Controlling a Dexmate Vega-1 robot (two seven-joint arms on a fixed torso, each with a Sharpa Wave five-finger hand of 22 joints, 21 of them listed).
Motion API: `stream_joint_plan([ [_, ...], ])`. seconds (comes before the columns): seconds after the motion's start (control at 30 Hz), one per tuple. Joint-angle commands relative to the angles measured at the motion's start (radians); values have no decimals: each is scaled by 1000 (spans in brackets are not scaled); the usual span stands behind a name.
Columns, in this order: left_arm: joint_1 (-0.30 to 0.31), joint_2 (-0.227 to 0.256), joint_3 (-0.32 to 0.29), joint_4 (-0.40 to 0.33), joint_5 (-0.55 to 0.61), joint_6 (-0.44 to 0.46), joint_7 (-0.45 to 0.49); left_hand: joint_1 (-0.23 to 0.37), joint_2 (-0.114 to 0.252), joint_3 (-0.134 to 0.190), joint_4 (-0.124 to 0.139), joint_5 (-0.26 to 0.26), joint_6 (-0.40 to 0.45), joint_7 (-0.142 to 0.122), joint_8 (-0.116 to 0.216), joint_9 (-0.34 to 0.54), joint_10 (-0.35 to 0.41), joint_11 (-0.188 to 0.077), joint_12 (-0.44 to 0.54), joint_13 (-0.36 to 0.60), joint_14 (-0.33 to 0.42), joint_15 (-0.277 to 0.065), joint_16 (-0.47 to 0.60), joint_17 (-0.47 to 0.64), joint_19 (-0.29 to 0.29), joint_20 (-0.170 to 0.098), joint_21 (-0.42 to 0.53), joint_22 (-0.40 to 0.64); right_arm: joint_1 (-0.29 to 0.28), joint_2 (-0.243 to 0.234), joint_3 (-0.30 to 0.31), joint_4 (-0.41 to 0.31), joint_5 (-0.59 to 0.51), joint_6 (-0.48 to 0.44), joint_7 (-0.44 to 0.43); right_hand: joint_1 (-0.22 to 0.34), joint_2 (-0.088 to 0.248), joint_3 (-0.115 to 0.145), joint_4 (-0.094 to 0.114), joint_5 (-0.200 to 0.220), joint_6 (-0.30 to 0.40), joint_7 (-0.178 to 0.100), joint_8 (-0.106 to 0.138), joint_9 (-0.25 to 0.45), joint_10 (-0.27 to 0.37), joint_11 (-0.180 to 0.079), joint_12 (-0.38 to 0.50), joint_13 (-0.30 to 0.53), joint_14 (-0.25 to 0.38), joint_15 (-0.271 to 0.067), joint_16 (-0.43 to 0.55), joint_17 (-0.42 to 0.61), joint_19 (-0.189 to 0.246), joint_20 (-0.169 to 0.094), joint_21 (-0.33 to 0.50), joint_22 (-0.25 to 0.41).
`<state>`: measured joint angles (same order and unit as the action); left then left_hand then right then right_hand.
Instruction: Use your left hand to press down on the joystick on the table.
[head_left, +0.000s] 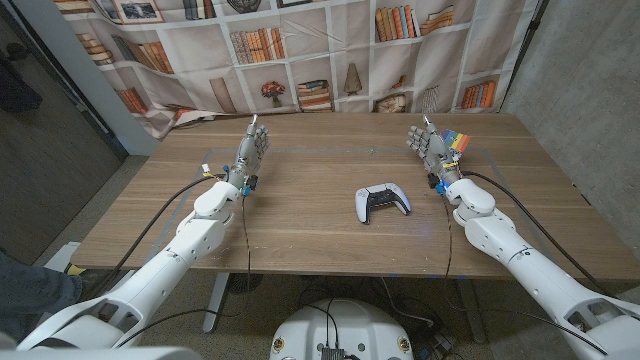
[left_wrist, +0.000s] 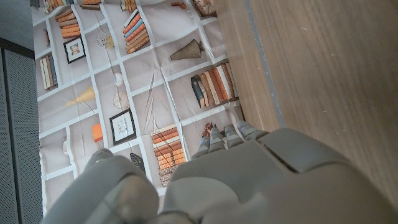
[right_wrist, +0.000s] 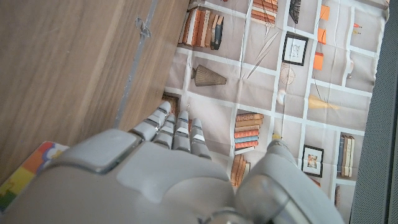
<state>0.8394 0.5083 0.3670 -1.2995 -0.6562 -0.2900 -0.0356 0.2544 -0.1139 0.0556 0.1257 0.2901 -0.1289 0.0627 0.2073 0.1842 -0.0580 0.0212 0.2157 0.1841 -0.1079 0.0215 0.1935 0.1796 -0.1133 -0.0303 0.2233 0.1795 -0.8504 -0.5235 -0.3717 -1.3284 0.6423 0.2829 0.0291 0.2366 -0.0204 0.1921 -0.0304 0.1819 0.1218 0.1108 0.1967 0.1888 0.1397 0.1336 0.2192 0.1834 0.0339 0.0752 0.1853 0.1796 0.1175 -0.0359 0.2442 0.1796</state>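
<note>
A white game controller (head_left: 382, 202) with black grips and two small joysticks lies on the wooden table (head_left: 300, 220), right of centre. My left hand (head_left: 251, 152) stands at the table's left, well away from the controller, fingers straight and holding nothing. The same hand's grey back (left_wrist: 249, 180) shows in the left wrist view. My right hand (head_left: 432, 147) stands right of and beyond the controller, fingers extended and holding nothing. Its back (right_wrist: 155, 180) appears in the right wrist view.
A colourful striped object (head_left: 458, 143) lies on the table just behind my right hand, also seen as a rainbow edge (right_wrist: 22, 177). A bookshelf-print curtain (head_left: 300, 60) hangs behind the table's far edge. Cables run along both arms.
</note>
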Motion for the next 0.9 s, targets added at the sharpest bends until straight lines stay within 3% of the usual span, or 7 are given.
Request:
stream_joint_plan([
  [0.03,-4,5,-1,-9,-7,1,-13,11,2,-2,6,8,0,0,7,1,-1,-2,7,3,1,-3,7,4,-2,-1,7,4,-15,-13,-3,-36,-11,6,-1,9,-1,7,0,6,8,1,5,3,8,-2,6,2,3,6,7,2,12,-19,4,1],
  [0.4,20,27,-3,-61,6,-29,-33,44,29,6,-9,14,65,-8,22,1,55,1,19,3,54,-6,14,2,22,8,10,4,-29,-14,-3,-49,-16,9,-14,8,0,6,-1,5,8,0,5,3,10,-2,6,2,4,5,6,3,15,-19,2,2],
  [0.63,32,43,6,-84,61,-69,-16,83,55,10,-24,8,152,-2,35,2,156,3,37,3,157,-13,28,2,90,-13,24,4,-27,-10,-10,-55,-30,23,-12,5,4,5,-2,4,7,0,3,3,14,-11,5,2,44,3,18,4,48,-24,9,2],
  [0.9,39,35,3,-71,42,-126,-69,104,64,10,-33,3,200,-3,39,2,211,-1,43,3,215,-23,33,1,152,-8,37,2,-1,1,-19,-34,-33,23,1,5,5,4,-3,4,8,0,3,3,12,-15,4,2,47,1,17,5,53,-25,9,3],
])
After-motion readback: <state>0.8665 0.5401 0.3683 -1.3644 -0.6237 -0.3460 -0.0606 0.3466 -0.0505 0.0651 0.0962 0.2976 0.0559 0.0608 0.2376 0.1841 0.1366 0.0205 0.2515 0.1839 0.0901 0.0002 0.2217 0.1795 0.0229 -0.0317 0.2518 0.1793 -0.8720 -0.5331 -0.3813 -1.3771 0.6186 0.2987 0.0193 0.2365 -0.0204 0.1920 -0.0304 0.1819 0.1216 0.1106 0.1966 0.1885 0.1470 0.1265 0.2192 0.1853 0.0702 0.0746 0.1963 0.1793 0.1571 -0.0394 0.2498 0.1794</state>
